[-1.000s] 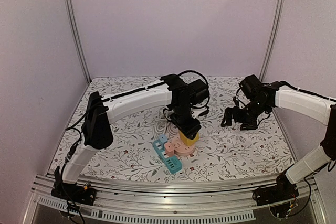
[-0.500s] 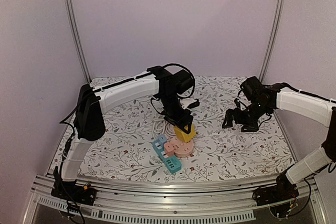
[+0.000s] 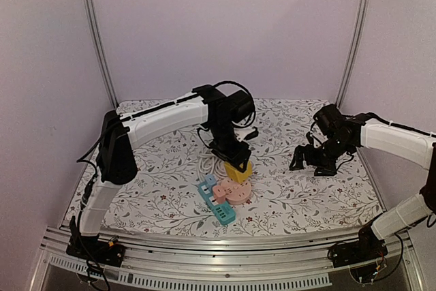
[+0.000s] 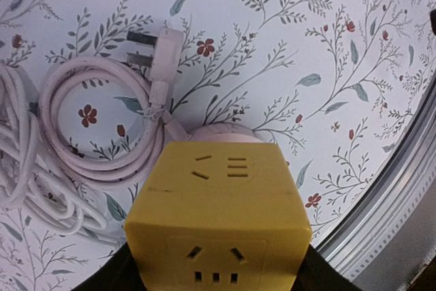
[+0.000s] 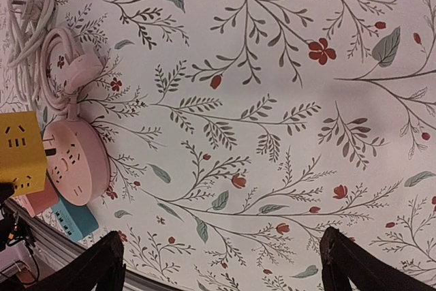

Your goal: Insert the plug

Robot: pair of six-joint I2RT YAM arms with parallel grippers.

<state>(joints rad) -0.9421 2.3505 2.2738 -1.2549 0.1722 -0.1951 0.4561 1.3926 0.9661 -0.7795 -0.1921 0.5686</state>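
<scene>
Grasps the yellow cube plug (image 3: 240, 172) in the left tool (image 3: 237, 163), lifted just above the pink round socket (image 3: 233, 193) at lower centre of the overhead frame, and shows the right tool (image 3: 310, 161) spread wide with nothing in it, well apart at the right. Risks missing the slots if lowered tilted or turned off line, with the pins out of sight in the left wrist view. Risks also shoving the unheld pink socket across the desk (image 3: 306, 199) into the blue strip (image 3: 219, 209) just beside it, or snagging the coiled white cable (image 4: 88, 134) behind.
</scene>
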